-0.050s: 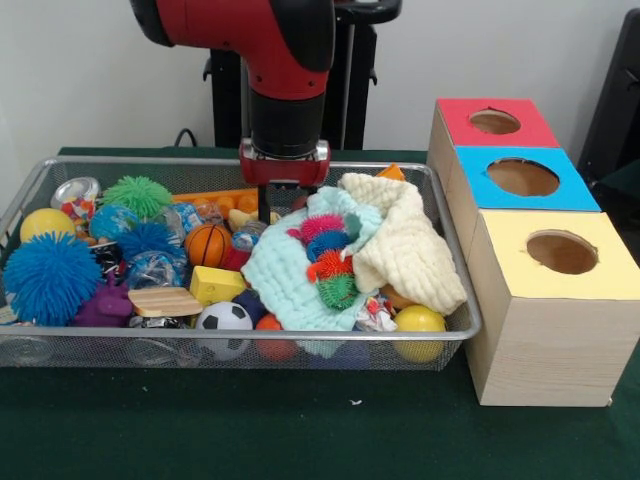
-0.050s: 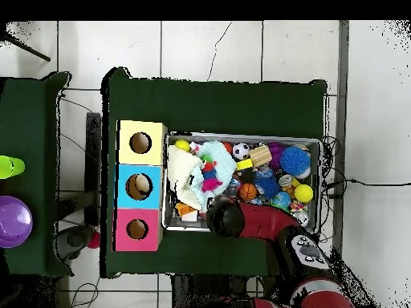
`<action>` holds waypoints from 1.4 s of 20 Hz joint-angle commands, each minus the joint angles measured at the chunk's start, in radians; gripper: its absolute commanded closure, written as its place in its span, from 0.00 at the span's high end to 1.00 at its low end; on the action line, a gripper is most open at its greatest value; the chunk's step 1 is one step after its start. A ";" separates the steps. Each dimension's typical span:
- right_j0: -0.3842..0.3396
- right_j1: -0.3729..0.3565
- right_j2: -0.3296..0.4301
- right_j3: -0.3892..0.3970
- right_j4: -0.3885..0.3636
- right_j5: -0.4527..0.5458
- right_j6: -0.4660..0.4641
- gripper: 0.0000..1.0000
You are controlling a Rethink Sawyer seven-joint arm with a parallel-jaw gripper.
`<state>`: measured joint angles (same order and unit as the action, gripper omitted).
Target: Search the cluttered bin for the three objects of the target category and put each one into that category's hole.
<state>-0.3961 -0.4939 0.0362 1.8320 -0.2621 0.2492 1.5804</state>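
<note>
A wire mesh bin (image 1: 455,300) holds a jumble of toys. My gripper (image 1: 275,210) hangs down into the back middle of the bin, just behind a mint cloth (image 1: 285,285) and next to a small basketball (image 1: 208,244). A spiky multicoloured toy (image 1: 330,262) lies on the mint cloth, and a cream cloth (image 1: 405,245) is heaped to its right. To the right of the bin stand three boxes with round holes: red (image 1: 495,122), blue (image 1: 523,177) and yellow (image 1: 562,252). In the overhead view the arm (image 2: 233,218) covers the gripper.
Left part of the bin: blue spiky ball (image 1: 48,277), green spiky ball (image 1: 138,195), yellow ball (image 1: 45,222), purple toy (image 1: 105,305), wooden block (image 1: 165,301), yellow block (image 1: 217,284). A soccer ball (image 1: 224,318) and a yellow ball (image 1: 420,322) lie at the front.
</note>
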 commanded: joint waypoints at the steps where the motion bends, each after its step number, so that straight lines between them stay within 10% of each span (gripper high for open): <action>1: 0.027 0.071 0.013 -0.110 -0.014 0.149 0.047 1.00; 16: 0.134 0.079 -0.082 -0.242 -0.157 0.206 -0.004 1.00; 28: 0.070 -0.020 -0.060 -0.128 -0.160 0.187 -0.005 1.00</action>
<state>-0.2752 -0.4692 -0.0469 1.7022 -0.3735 0.3622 1.5804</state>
